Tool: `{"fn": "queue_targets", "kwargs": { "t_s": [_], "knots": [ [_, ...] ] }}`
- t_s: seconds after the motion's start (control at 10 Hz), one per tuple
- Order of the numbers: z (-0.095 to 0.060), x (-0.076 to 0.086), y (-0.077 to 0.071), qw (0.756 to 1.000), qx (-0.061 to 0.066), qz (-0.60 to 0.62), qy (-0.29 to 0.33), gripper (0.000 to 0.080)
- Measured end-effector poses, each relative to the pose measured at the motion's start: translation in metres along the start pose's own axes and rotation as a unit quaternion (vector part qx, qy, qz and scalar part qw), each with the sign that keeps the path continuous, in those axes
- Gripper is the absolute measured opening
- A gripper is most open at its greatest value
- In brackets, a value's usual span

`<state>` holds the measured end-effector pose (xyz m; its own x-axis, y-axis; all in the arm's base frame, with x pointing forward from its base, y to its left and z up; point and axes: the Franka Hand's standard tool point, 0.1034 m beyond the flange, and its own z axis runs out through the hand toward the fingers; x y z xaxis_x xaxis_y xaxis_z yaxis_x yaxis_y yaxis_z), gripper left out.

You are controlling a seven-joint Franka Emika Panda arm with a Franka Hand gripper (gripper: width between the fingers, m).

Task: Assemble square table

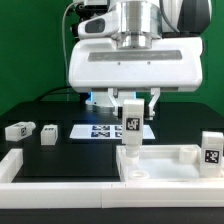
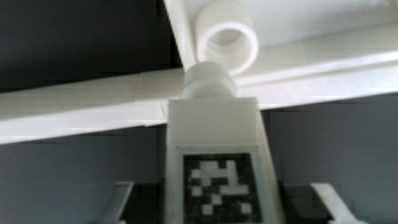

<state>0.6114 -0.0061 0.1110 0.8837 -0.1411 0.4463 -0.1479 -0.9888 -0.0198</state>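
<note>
Nearest the camera in the exterior view, a long white wall piece (image 1: 60, 185) runs along the near edge of the dark surface (image 1: 70, 150). Just behind it the square table top (image 1: 165, 165) lies flat. Over the top's corner at the exterior view's left, the jaws pinch a white tagged leg (image 1: 130, 122) and hold it upright, narrow end down. In the wrist view that leg (image 2: 217, 150) points toward the round corner hole (image 2: 228, 45), but its tip seems to sit short of the ring rather than inside it. Whether it touches the top cannot be told. The likely trouble is an off-centre descent: the tip would land on the ring's edge, and the top, which appears to lie loose, could slide instead of taking the leg. A leg slightly tilted in the grip could also jam or start crooked when turned. A spare leg (image 1: 18, 130) and a second spare leg (image 1: 48, 133) lie close together at the exterior view's left. A third leg (image 1: 210, 150) stands near the top's right end, where a shoved top might knock it over.
</note>
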Motion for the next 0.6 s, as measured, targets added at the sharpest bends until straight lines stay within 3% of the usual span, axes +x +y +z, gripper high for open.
{"fn": "queue_targets", "kwargs": {
  "t_s": [0.4,0.6],
  "knots": [
    [0.017,-0.017,-0.008,1.000,-0.001,-0.008,-0.008,0.0289],
    [0.020,-0.013,-0.009,1.000,-0.003,-0.010,0.006,0.0289]
  ]
}}
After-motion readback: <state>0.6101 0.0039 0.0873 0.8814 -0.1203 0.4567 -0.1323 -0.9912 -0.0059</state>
